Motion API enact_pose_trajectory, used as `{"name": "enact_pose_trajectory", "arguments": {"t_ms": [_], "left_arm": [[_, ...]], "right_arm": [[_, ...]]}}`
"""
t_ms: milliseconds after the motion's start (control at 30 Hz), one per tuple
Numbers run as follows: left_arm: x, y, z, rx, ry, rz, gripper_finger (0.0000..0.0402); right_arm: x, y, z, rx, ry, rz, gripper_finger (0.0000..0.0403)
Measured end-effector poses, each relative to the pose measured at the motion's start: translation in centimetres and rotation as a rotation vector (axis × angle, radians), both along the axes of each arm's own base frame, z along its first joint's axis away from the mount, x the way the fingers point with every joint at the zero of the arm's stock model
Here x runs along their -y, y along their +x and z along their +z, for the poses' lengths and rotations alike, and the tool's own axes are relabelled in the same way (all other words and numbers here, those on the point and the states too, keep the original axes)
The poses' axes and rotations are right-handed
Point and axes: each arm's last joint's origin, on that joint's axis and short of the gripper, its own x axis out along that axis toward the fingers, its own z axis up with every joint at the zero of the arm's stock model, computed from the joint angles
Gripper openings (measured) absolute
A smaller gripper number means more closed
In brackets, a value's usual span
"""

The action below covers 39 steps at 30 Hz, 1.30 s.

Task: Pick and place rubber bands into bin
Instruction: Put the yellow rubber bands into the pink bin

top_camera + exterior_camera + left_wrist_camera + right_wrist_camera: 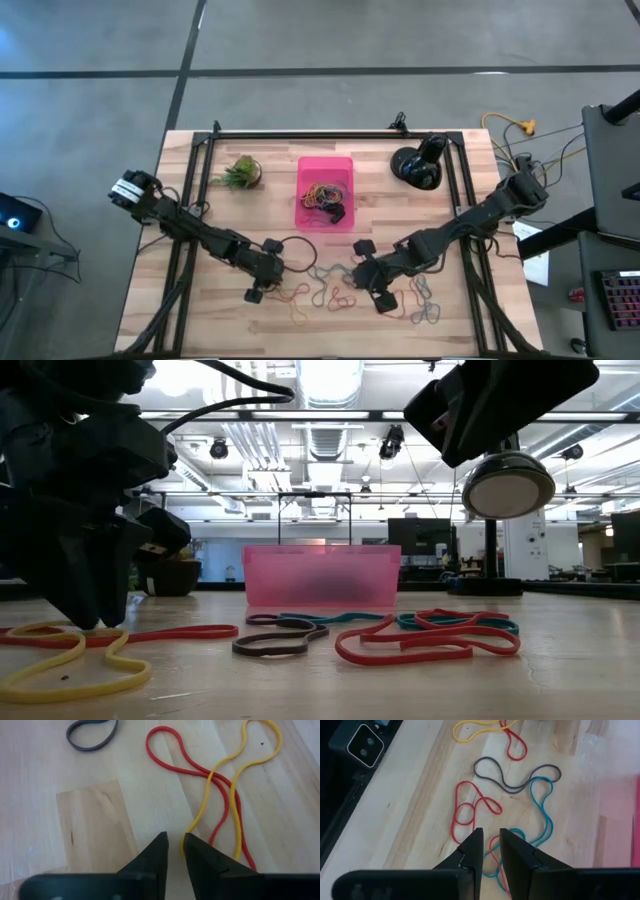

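Where the left hand (175,847) lowers, yellow rubber band (240,765) beside fingertips.

Bin (325,168) bright pink, translucent. Rubber bands (475,810): red, yellow, teal, dark grey. Table (200,310) pale wood grain. Plant (240,172) green.

Light was bright and even, coming from ceiling lamps (325,380) that glared white in the low view. The bench (330,310) showed only faint, soft shadows under the arms. In the low view the near bands (420,640) were fairly sharp, while the bin (320,575) and the room behind looked soft, perhaps out of focus. Both wrist views were slightly blurred.
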Motion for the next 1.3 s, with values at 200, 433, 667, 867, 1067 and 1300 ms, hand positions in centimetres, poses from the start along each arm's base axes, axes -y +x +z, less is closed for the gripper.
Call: {"name": "enact_pose_trajectory", "arguments": {"t_ms": [200, 433, 667, 867, 1067, 1300], "left_arm": [[0.5, -0.3, 0.0, -0.003, -0.003, -0.019, 0.0017], [1.0, -0.6, -0.1, 0.006, 0.023, -0.025, 0.0015], [1.7, -1.2, -0.2, 0.071, 0.176, -0.003, 0.0014], [2.1, -1.1, 0.1, 0.124, 0.313, 0.001, 0.0002], [2.0, -0.9, 0.7, 0.183, 0.366, 0.066, 0.0], [2.4, -0.2, 1.8, 0.247, 0.424, 0.067, 0.0]], "right_arm": [[-0.7, -0.4, 0.0, 0.008, -0.019, 0.008, 0.0058], [-1.3, -0.7, -0.1, 0.022, -0.044, -0.009, 0.0059], [-1.7, -1.0, -0.1, 0.032, -0.064, -0.011, 0.0059], [-1.7, -1.0, -0.1, 0.033, -0.064, -0.011, 0.0059], [-1.7, -1.0, -0.1, 0.035, -0.063, -0.012, 0.0059], [-1.7, -1.0, -0.1, 0.038, -0.068, -0.016, 0.0059]]}}
